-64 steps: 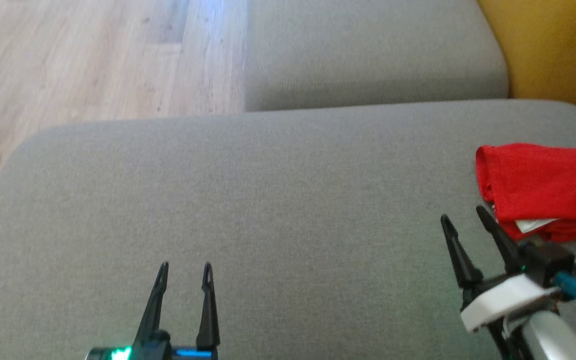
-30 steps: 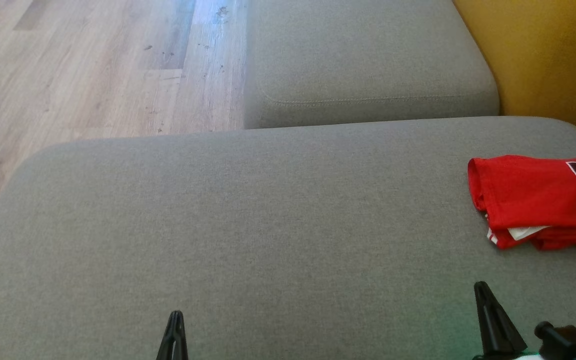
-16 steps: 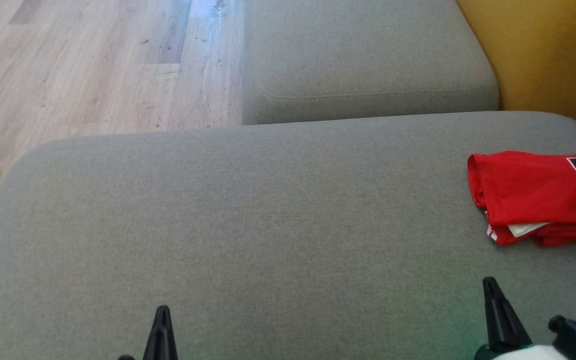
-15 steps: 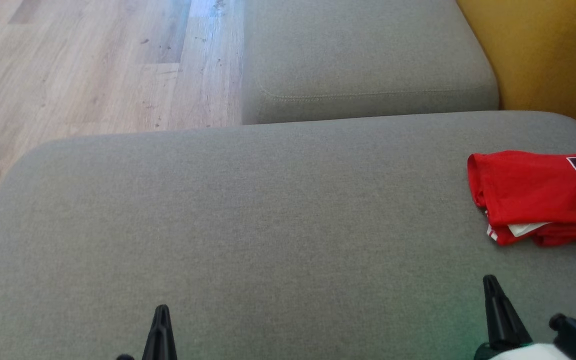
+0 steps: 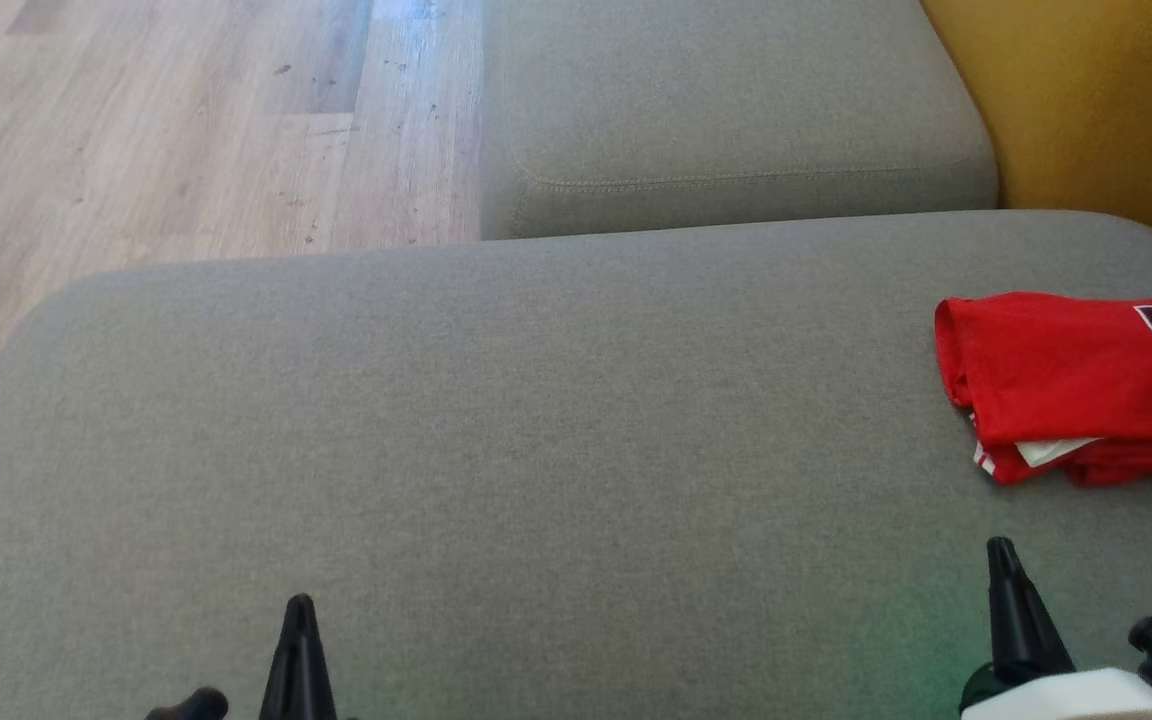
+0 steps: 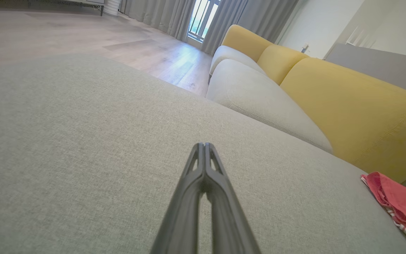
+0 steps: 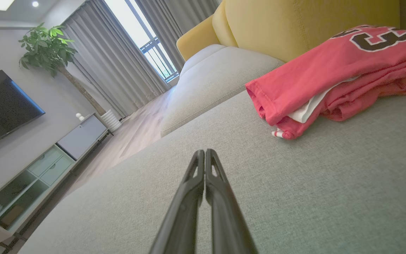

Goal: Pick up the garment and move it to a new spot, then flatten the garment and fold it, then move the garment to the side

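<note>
The garment (image 5: 1066, 380) is a red jersey with dark numerals, folded into a compact stack at the right edge of the grey sofa cushion (image 5: 496, 430); it also appears as the garment (image 7: 333, 77) and the garment (image 6: 398, 204). My left gripper (image 5: 298, 612) sits low at the front left, shut, tips together (image 6: 204, 145). My right gripper (image 5: 1002, 550) rests at the front right, a short way in front of the jersey, shut and holding nothing, as the right gripper (image 7: 204, 152) confirms.
A second grey cushion (image 5: 726, 110) lies beyond, with a yellow backrest (image 5: 1106, 110) on the right. Wooden floor (image 5: 166, 130) runs past the cushion's left edge. A TV (image 7: 2, 106), a cabinet (image 7: 48, 165) and a plant (image 7: 48, 46) stand across the room.
Both grippers went from open to shut and drew back toward the bottom edge, the right one away from the jersey. The head camera shifted slightly. The jersey stayed put.
</note>
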You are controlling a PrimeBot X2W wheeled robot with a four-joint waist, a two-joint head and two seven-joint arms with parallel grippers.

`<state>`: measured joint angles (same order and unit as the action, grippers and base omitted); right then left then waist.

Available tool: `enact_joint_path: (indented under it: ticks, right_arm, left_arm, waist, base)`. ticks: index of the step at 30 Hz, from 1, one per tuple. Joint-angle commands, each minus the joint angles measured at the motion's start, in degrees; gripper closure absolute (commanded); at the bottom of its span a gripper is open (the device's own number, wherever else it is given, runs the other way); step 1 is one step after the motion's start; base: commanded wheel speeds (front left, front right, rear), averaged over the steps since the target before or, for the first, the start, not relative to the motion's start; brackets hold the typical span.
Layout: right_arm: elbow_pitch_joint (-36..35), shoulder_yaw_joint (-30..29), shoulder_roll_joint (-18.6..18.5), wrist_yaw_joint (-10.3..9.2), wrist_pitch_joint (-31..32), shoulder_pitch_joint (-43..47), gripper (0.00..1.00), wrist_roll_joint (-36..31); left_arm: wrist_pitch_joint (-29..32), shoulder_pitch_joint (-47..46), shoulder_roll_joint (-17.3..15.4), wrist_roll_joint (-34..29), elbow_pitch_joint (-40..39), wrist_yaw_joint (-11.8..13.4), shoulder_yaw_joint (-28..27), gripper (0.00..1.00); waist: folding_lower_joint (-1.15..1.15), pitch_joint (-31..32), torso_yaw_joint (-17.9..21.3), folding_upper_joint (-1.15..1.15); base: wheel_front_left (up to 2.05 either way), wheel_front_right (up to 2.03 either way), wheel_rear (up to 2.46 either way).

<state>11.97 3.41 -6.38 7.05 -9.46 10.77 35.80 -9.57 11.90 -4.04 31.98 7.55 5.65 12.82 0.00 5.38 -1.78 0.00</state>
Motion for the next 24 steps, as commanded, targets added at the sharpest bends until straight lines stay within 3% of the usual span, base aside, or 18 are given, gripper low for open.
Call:
enact_joint_path:
  ticks: [1,24]
  right_arm:
    - [-1.5,-0.3,-0.4,0.14,0.6,-3.8,1.0,1.9]
    - [-0.6,-2.1,0.2,0.22,4.0,-7.1,1.0,16.2]
  left_arm:
    - [0.3,-2.7,-0.6,1.9,-1.2,-0.5,-1.6,1.0]
    - [3.6,-6.5,-0.8,17.4,0.6,-3.7,-5.2,1.0]
  waist:
    - [0.0,-0.1,0.0,0.0]
    - [0.0,-1.5,0.5,0.0]
  base:
    - [0.0,0.0,0.0]
    - [0.0,0.0,0.0]
